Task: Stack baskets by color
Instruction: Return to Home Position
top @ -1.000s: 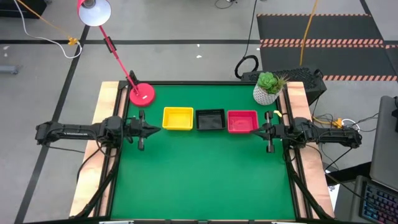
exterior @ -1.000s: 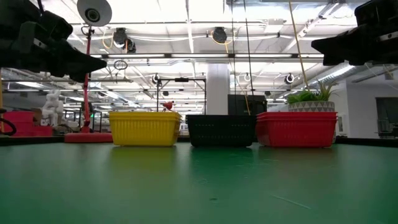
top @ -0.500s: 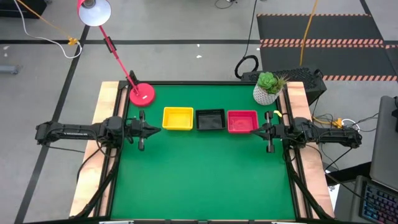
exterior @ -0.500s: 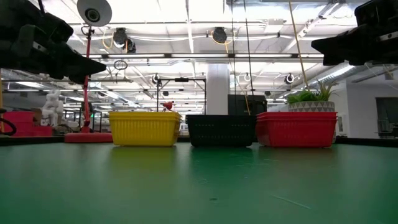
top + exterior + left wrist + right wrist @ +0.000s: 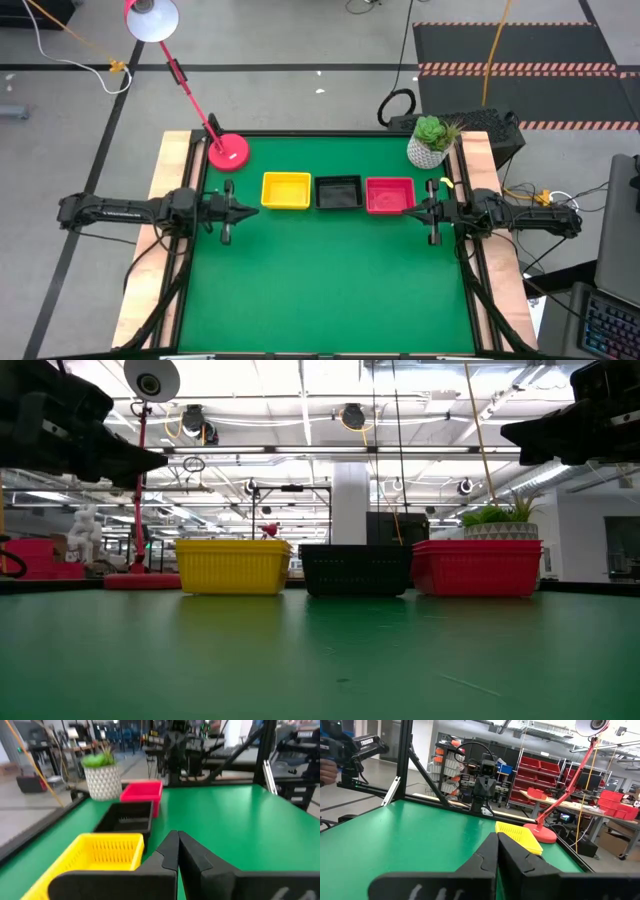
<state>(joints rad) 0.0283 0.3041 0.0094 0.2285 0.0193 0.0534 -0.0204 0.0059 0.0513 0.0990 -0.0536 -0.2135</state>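
Three baskets stand in a row, side by side, on their bottoms on the green table's far half: yellow point(image 5: 285, 190), black point(image 5: 338, 192), red point(image 5: 390, 195). Whether other baskets are nested inside them I cannot tell. My left gripper point(image 5: 250, 209) hovers shut, pointing level, just left of and nearer than the yellow basket point(image 5: 100, 852). My right gripper point(image 5: 416, 212) hovers shut, level, just right of and nearer than the red basket. Both are above the table in the low view, the left gripper point(image 5: 155, 460) and the right gripper point(image 5: 512, 432), each with nothing between its fingers.
A red lamp base point(image 5: 228, 152) sits at the far left corner, its stem leaning off the table. A white plant pot point(image 5: 430, 146) stands at the far right corner. The near half of the green table point(image 5: 320, 290) lies bare. Wooden side rails point(image 5: 165, 180) flank the mat.
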